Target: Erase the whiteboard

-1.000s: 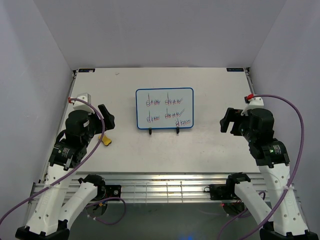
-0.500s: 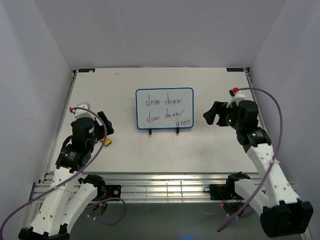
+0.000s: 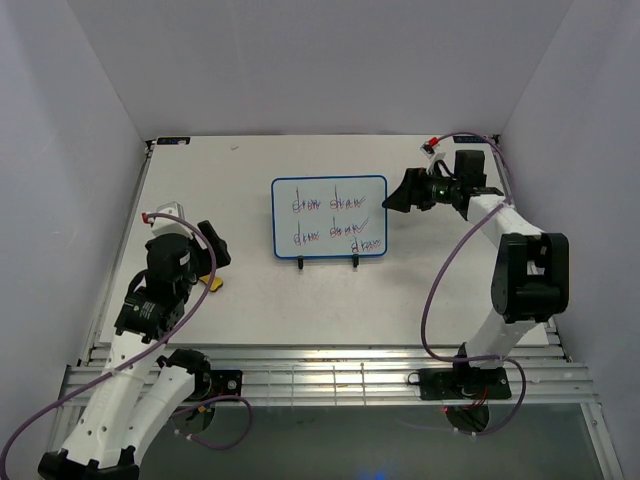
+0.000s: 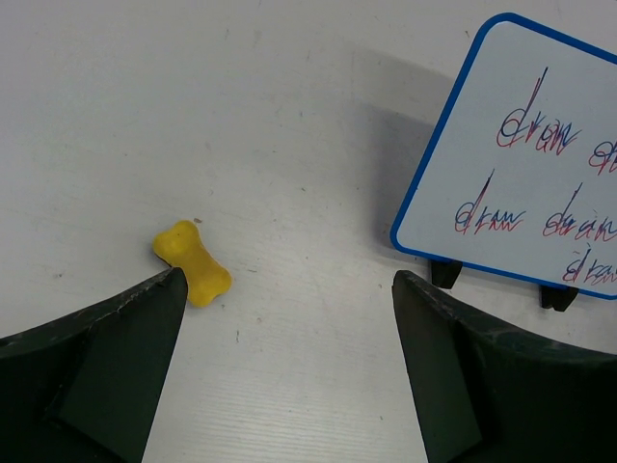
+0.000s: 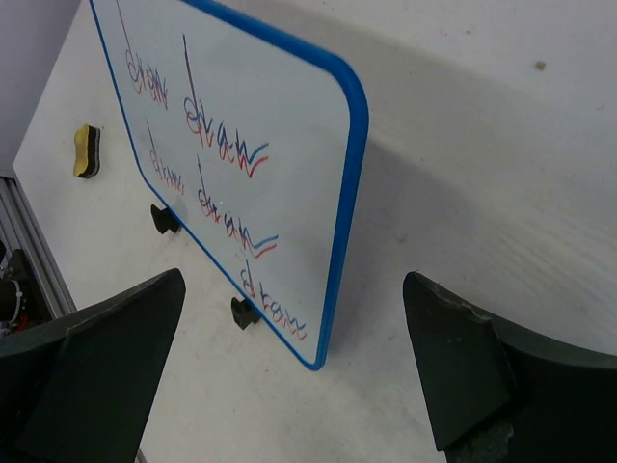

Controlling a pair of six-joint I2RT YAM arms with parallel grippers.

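Observation:
The whiteboard (image 3: 329, 217) stands upright mid-table on two black feet, blue-framed, with purple and red handwriting. It also shows in the left wrist view (image 4: 530, 174) and the right wrist view (image 5: 231, 145). A small yellow eraser (image 3: 212, 284) lies on the table to its left, also in the left wrist view (image 4: 193, 262) and the right wrist view (image 5: 86, 151). My left gripper (image 3: 212, 250) (image 4: 289, 280) is open and empty high above the table near the eraser. My right gripper (image 3: 395, 195) (image 5: 294, 280) is open and empty, facing the board's right edge.
The white table (image 3: 420, 290) is walled by pale panels at the back and both sides. An aluminium rail (image 3: 320, 375) runs along the near edge, with the arm bases on it. The right arm's purple cable (image 3: 440, 290) loops over the right part of the table.
My right arm has swung from the table's right side up and inward to the board's right edge. My left gripper has shifted slightly nearer over the eraser. Both grippers stay open.

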